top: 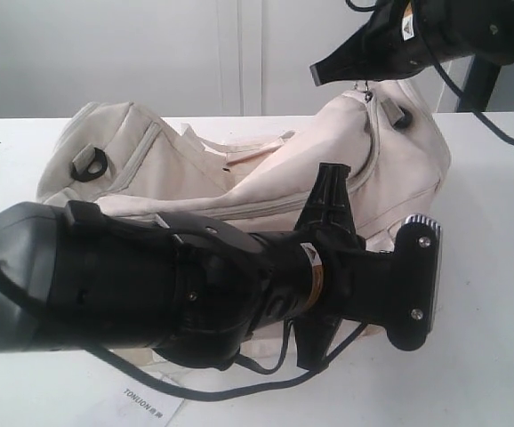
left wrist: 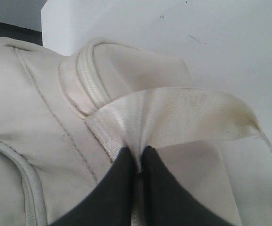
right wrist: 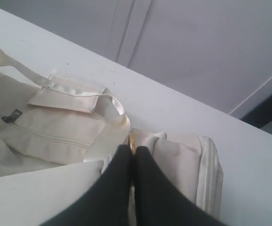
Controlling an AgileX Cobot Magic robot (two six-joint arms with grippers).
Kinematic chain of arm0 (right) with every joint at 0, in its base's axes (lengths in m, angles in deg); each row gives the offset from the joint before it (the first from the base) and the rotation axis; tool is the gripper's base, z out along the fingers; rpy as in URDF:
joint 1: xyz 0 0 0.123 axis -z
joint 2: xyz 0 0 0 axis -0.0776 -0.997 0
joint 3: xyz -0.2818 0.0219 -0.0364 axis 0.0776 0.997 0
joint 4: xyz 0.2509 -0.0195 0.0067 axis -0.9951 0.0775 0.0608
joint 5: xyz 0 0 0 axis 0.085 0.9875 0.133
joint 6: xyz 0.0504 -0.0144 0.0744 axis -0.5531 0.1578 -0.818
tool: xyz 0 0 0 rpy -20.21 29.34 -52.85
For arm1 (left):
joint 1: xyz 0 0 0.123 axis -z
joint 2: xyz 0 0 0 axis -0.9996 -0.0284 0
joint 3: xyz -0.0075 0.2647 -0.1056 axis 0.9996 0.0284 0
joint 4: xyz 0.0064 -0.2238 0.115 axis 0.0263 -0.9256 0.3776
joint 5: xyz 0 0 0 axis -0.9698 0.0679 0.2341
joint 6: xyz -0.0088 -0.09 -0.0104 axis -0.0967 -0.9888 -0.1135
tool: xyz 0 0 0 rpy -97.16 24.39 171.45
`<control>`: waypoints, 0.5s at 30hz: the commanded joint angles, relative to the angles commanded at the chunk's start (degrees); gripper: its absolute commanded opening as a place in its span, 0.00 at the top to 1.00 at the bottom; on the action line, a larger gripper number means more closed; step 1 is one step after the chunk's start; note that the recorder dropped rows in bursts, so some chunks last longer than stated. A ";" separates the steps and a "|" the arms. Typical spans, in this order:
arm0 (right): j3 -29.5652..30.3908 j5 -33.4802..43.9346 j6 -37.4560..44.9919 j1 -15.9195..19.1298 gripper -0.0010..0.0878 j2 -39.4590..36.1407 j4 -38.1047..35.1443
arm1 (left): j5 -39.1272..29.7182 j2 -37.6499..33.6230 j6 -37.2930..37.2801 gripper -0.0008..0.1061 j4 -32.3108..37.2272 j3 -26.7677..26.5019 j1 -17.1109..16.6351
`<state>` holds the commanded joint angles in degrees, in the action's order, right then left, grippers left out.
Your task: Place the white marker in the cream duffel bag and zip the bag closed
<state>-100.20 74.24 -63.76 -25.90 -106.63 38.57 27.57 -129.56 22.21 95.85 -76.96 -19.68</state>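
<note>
my left gripper (left wrist: 137, 156) clamped on shiny cream webbing handle (left wrist: 173, 110) of soft cream duffel bag (left wrist: 28, 108), my right gripper (right wrist: 132, 153) pinched tight on small gold metal piece (right wrist: 132, 140)

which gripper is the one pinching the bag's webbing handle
The left gripper: its fingers are shut on the webbing handle. The right gripper is shut at a small gold piece on the end of the bag instead.

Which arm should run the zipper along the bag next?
Right. The right pincer is shut on a small brass piece, apparently the zipper pull, at the end of the cream duffel bag. The left pincer pinches the webbing handle, bracing the bag.
</note>
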 joint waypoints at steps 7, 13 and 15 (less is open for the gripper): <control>0.00 -1.76 -2.49 2.13 0.99 -0.08 0.00 | 0.86 0.00 0.00 0.99 0.00 0.00 0.00; 0.00 -4.72 -2.49 2.13 0.99 -0.08 0.00 | 0.86 0.00 0.00 0.99 0.00 0.00 0.00; 0.00 -5.24 -2.49 2.13 0.99 -0.08 0.00 | 0.98 0.00 0.00 0.99 0.00 0.00 0.00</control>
<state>-100.20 69.00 -66.25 -23.77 -106.71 38.57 28.55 -129.56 22.21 95.85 -76.96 -19.68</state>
